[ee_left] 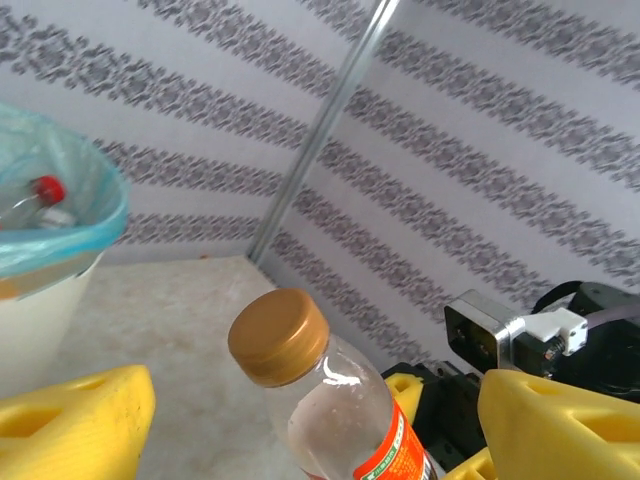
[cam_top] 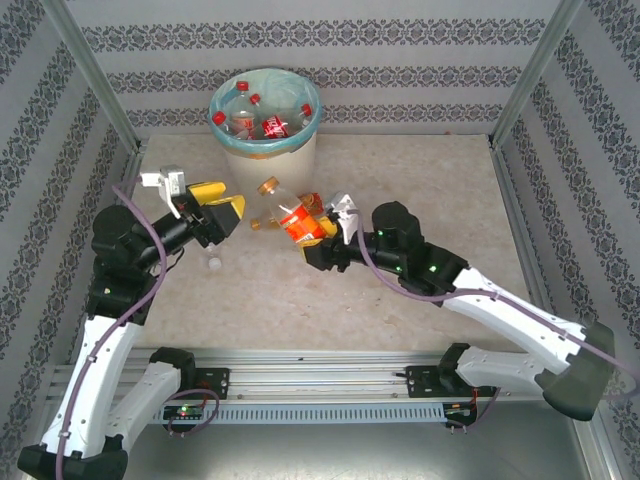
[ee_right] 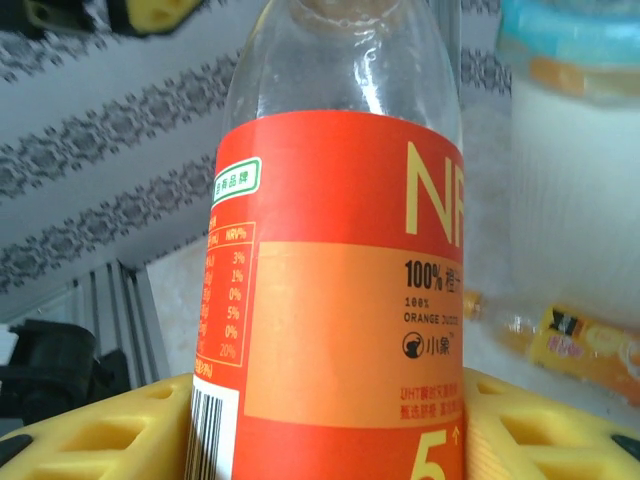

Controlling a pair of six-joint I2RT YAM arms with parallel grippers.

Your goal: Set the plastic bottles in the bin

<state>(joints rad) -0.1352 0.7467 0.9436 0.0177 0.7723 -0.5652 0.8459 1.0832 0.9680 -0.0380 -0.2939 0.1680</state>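
Observation:
My right gripper (cam_top: 318,226) (ee_right: 320,445) is shut on a clear plastic bottle (cam_top: 297,220) (ee_right: 340,260) with an orange-red label, its yellow fingers pressed against both sides of the label. The bottle's gold cap (cam_top: 268,187) (ee_left: 278,335) points up and left, toward my left gripper (cam_top: 224,204) (ee_left: 320,440). That gripper is open, its yellow fingers (ee_left: 75,425) wide of the bottle's neck on either side and apart from it. The cream-white bin (cam_top: 265,140) (ee_left: 40,300) with its teal liner stands at the back and holds several red-capped bottles (cam_top: 262,122).
Another bottle (ee_right: 575,345) with a yellow label lies on the table near the bin's foot. A clear bottle with a white cap (cam_top: 213,263) lies on the table below the left gripper. Patterned walls and metal posts (ee_left: 320,120) close in the table.

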